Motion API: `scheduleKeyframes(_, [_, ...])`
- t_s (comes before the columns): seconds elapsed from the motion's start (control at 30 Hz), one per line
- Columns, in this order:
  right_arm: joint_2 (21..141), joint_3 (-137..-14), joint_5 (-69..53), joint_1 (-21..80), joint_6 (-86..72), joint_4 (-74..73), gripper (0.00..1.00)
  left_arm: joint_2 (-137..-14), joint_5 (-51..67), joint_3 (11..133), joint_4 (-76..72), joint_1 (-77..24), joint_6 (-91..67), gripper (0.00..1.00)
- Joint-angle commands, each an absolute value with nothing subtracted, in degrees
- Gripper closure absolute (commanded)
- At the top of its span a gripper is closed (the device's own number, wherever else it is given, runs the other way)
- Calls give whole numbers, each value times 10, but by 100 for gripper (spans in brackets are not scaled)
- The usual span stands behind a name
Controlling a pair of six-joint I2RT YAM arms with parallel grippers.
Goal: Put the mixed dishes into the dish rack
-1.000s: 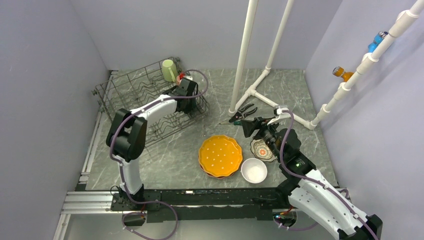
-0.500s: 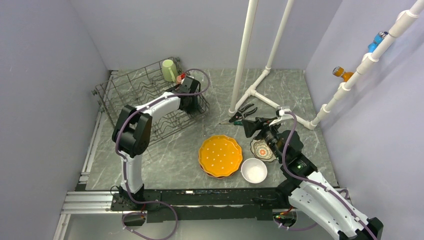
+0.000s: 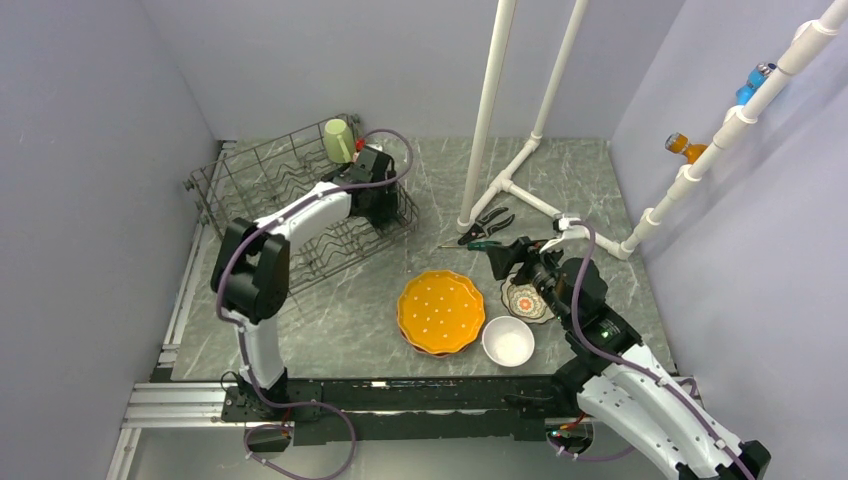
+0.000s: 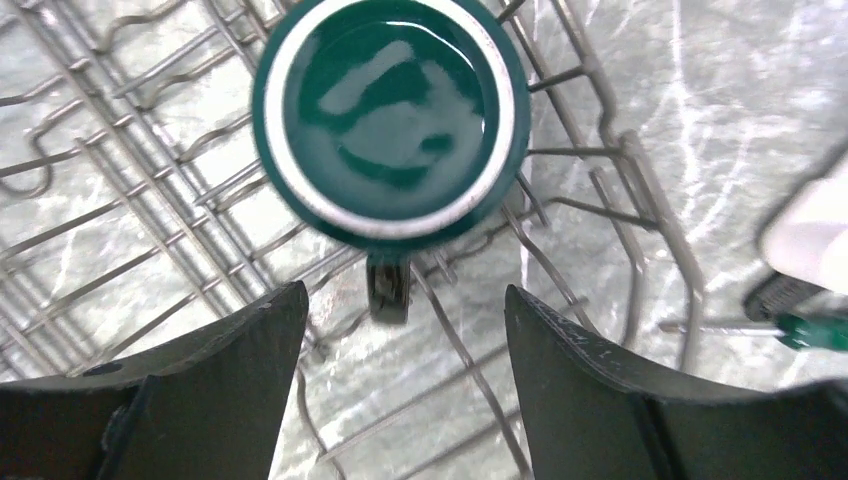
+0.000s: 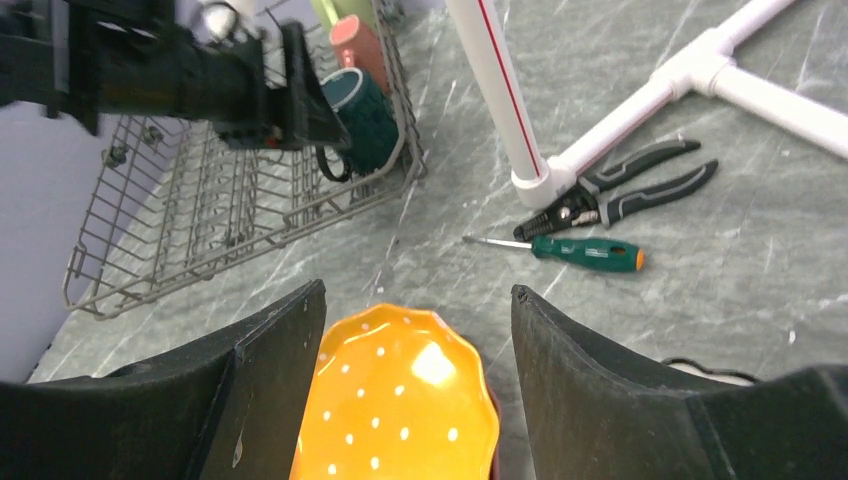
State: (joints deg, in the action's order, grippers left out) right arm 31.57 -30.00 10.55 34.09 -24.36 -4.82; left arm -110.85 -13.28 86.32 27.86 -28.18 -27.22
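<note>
Left gripper [image 4: 400, 305] jaws spread wide, holding nothing. It hangs just over the dark teal mug [image 4: 390, 110], which sits in the dish rack [image 3: 258, 176] at its right-hand corner, with its round end facing the wrist camera and its handle pointing at the gap between the fingers. No contact visible between fingers and mug. Pale green mug [image 3: 338, 140] and pink mug [image 5: 358, 45] are in the rack too, along its far edge. Right gripper [image 5: 415, 298] jaws apart and empty, poised above the orange dotted plates [image 3: 440, 310] on the table [image 3: 560, 170]. White bowl [image 3: 508, 341] just beside the plates; patterned bowl [image 3: 522, 300] beyond it, partly under the right arm. Pliers [image 5: 630, 185] and green screwdriver [image 5: 585, 252] lie by the pipe foot.
</note>
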Motion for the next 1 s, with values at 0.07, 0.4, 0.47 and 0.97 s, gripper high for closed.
scheduleKeyframes(0.07, [338, -344, 102, 341, -304, -130, 30, -954, -125, 833, 260, -280, -251, 19])
scheduleKeyframes(0.4, [439, -404, 49, 341, -389, -250, 30, -748, -81, 716, 130, -289, -172, 10])
scheduleKeyframes(0.47, [467, -425, 58, 341, -399, -284, 29, -727, -89, 707, 119, -296, -159, 10])
scheduleKeyframes(0.97, [605, -476, 246, 342, -524, -429, 57, -730, -67, 715, 130, -315, -162, 8])
